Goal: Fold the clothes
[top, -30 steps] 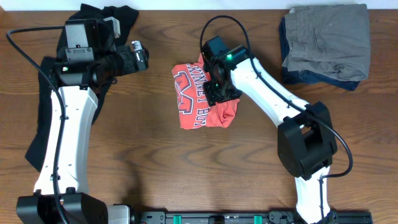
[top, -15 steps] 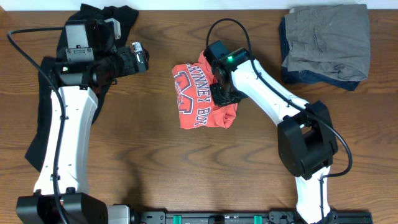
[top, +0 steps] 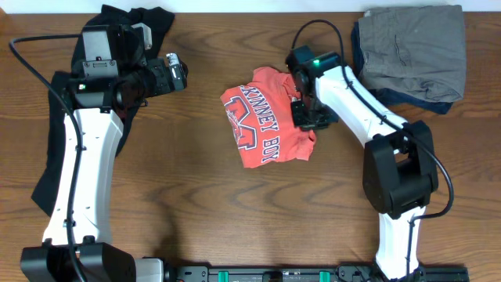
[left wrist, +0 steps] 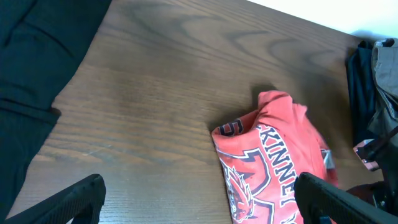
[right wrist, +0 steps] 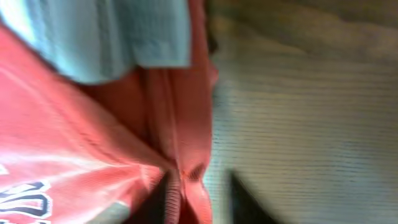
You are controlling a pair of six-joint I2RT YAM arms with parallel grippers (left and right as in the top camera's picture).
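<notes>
In the overhead view the coral-red T-shirt [top: 268,125] is lying bunched at centre frame, a little above the middle, its lettering facing up. The right gripper [top: 307,116] is sitting on the shirt's right edge. In its own wrist view the red cloth [right wrist: 74,155] is puckering into a gather between the dark fingers, and the claw is opening, letting go of the hem, with bare wood just right of that edge.

The left gripper [top: 176,72] is hanging at upper left, well apart from the shirt, with its fingers spread wide at the bottom corners of its wrist view. Bare table [top: 196,204] is showing between it and the shirt's left edge, and across the lower middle of the frame.

The black garment [top: 48,168] is trailing down the left side under the left arm. A folded grey and blue pile [top: 411,55] is filling the upper right corner, near the right arm.
</notes>
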